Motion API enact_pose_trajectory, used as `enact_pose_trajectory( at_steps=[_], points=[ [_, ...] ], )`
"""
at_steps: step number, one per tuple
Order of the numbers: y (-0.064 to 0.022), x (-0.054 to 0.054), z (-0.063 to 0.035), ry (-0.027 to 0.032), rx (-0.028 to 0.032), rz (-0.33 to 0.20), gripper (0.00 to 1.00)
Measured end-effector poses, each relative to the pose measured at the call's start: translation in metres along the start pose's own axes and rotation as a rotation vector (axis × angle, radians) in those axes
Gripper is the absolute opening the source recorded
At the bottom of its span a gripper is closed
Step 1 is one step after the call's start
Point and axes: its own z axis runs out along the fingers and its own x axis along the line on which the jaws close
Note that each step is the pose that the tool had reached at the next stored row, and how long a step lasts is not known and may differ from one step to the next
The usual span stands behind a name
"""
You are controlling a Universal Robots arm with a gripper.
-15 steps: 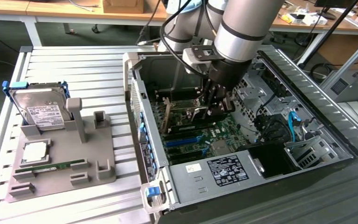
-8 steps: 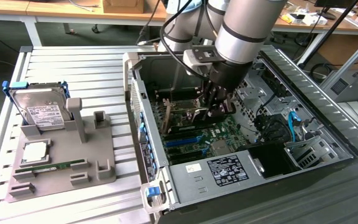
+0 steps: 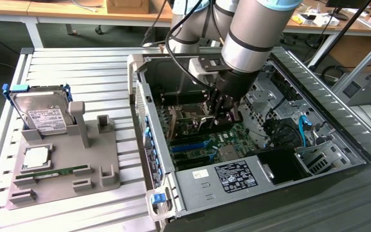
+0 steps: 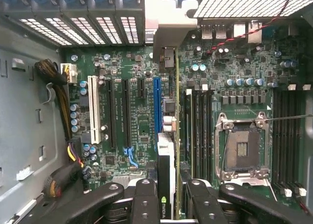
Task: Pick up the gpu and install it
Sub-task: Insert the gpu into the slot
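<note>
The fingers are clenched on the gpu, one on each flat face, and hold it on edge inside the open computer case. The card stands over the green motherboard, running along the single blue expansion slot. Whether its edge is seated in that slot cannot be told. One white slot lies well to one side, and one empty CPU socket lies on the other.

Outside the case, a grey holder tray carries one hard drive in a blue caddy, one processor chip and one green memory stick. One robot arm reaches down into the case.

The case lies on its side on a white slatted counter. One silver-grey power supply with a label sits at its near end. Behind the counter stand wooden desks on a dark floor, and an aluminium frame stands at the exterior view's right.

The gpu is thin and dark seen edge-on, with a green logo near the fingers. Its silvery metal bracket is at the far end, against the row of vented slot covers.
</note>
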Motion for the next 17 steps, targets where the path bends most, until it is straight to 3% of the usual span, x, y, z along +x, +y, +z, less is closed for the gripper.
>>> enact_pose_trajectory(
  at_steps=[17],
  points=[
    [0.002,0.0084,-0.0002,0.0001,0.0,0.0,0.27]
  ],
)
